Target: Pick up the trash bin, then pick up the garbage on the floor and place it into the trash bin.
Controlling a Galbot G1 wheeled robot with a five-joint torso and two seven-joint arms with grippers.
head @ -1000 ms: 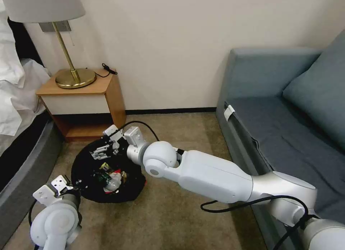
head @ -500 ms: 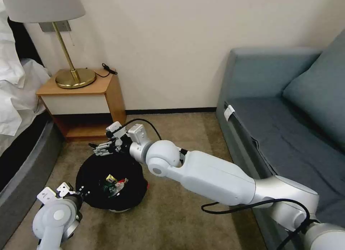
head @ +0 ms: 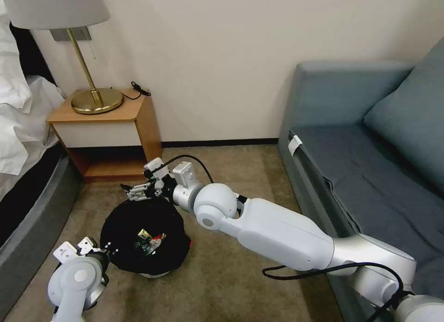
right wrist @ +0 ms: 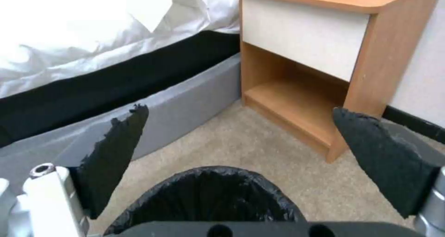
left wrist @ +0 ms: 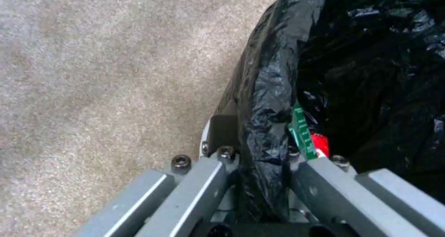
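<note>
Our left hand [left wrist: 252, 167] stays clamped on the trash bin [head: 138, 220] rim; the garbage [head: 149, 241] lies inside it. Our right hand [head: 135, 190], fingers apart and empty, hovers above the far rim. Collection appears complete; next, we judge, retract it clear.

Three cameras are covering one floor corner between bed and sofa.

The head camera is looking forward and down from high up, taking in the round trash bin lined with crinkly black plastic [head: 144, 236] and the wooden nightstand [head: 111, 132]. The left wrist camera is sitting very close against that bin's rim [left wrist: 264, 101], facing along it over carpet. The right wrist camera is looking from just above the bin [right wrist: 208, 195] toward the nightstand [right wrist: 320, 56]; all three are sharing the bin.
</note>
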